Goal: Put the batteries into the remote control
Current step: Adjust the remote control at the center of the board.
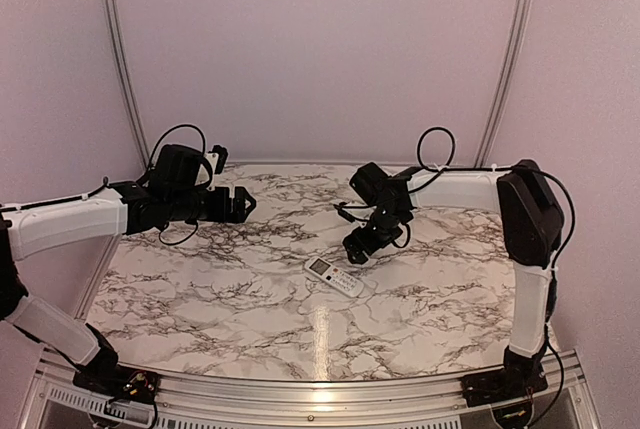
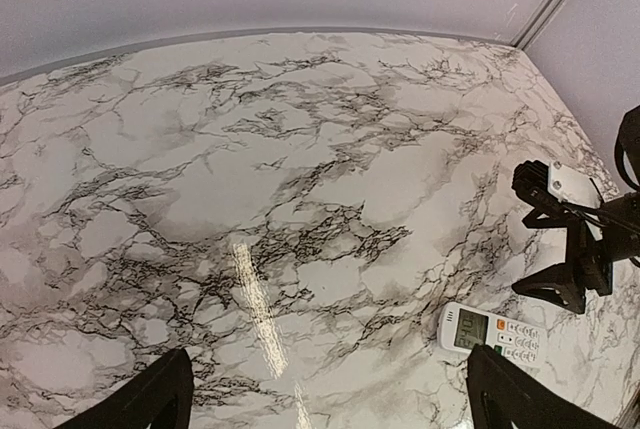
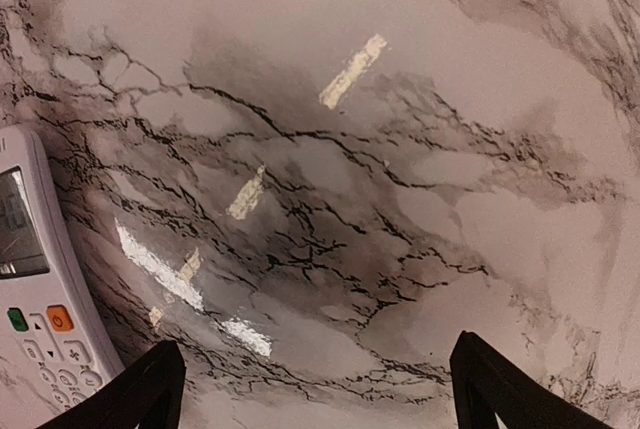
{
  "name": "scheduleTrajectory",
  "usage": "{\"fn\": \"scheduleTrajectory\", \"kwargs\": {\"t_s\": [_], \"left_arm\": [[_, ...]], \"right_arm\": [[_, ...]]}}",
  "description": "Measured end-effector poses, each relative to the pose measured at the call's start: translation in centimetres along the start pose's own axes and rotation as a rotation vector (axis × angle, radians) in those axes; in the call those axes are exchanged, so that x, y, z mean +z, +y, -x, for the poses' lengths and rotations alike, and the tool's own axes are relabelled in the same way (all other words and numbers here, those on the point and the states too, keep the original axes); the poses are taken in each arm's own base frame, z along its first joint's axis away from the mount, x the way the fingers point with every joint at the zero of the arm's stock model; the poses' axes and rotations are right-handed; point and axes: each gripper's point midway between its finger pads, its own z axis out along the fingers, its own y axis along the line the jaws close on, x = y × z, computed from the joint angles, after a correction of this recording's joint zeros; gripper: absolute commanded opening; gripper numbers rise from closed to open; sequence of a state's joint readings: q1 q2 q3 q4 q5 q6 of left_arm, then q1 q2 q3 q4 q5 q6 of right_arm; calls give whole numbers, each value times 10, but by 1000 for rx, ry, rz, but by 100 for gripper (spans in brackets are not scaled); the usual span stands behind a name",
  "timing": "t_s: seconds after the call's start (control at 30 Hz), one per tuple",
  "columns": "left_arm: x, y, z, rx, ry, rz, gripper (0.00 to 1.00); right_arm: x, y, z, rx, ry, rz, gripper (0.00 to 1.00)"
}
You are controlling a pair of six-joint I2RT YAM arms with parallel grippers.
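The white remote control [image 1: 335, 277] lies face up on the marble table, its dark screen and buttons showing; it also appears in the left wrist view [image 2: 490, 332] and at the left edge of the right wrist view [image 3: 35, 279]. My right gripper [image 1: 360, 247] hovers just behind and beside the remote, open, with only bare table between its fingers [image 3: 315, 389]. My left gripper [image 1: 240, 204] hangs over the far left of the table, well away from the remote, open and empty [image 2: 330, 404]. The batteries are out of view.
The marble table [image 1: 220, 289] is bounded by pale walls at the back and sides, with a metal rail along the near edge [image 1: 320, 394]. The right arm's gripper [image 2: 560, 249] stands close above the remote in the left wrist view.
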State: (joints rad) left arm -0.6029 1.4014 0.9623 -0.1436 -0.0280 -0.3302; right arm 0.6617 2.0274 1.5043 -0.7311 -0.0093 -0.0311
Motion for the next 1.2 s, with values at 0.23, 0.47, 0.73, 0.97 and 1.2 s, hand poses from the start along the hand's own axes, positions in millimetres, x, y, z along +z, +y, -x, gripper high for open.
{"fn": "scheduleTrajectory", "kwargs": {"t_s": [0.23,0.47,0.73,0.97,1.2], "left_arm": [[12,5,-9,-22,44,28,99],[17,12,-18,-31,72,64,99],[24,13,-20,-48,95,72,99],[24,10,-21,-63,101,60,99],[24,8,-22,-71,105,47,99]], "right_arm": [[17,-9,-26,0,50,-52,91],[14,-5,-42,-4,53,-46,92],[14,39,-45,-94,47,3,93],[14,70,-47,-118,43,55,95],[13,86,-44,-110,27,85,95]]}}
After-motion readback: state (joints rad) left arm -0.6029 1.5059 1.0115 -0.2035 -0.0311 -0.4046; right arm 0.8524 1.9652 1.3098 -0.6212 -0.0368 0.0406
